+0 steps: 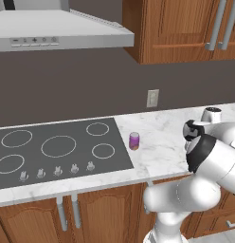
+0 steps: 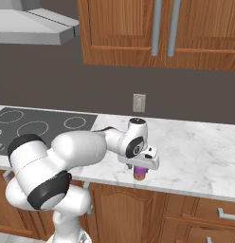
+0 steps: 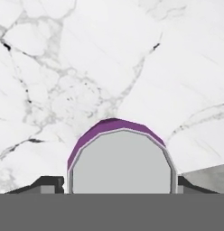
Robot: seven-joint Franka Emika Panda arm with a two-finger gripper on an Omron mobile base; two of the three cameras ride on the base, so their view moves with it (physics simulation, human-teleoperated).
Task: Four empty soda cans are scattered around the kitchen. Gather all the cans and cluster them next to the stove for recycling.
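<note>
- Jaws pointed straight down over one soda can point(image 3: 120, 162), one dark fingertip point(image 3: 50, 184) on each side of it. The tips sat close against its sides, but a firm clench could not be told from a loose straddle.
- That can stood upright on the white marble bench point(image 2: 195, 152), near the front edge and to the right of the stove point(image 2: 48, 124) with bare marble between them.
- In the right base view the can point(image 2: 140, 173) showed only as a short purple stub under the hand. It rested on the bench and was not lifted.
- A second soda can point(image 1: 134, 141) stood upright just beside the stove's point(image 1: 72, 159) right edge, apart from the jaws.
- Progress, as a judgement: one can already counted as placed next to the stove. The can under the jaws was near the stove but not yet clustered with the first.
- Left to do, as a judgement: bring this can over beside the first, then fetch the other two cans the task calls for.
- Look of the can from above: flat pale silvery-grey top with a faceted outline and a thin light rim, a crescent of purple-magenta body showing past it.
- The can by the stove was a small cylinder, purple body, pale top, far smaller than the arm point(image 2: 81, 147).
</note>
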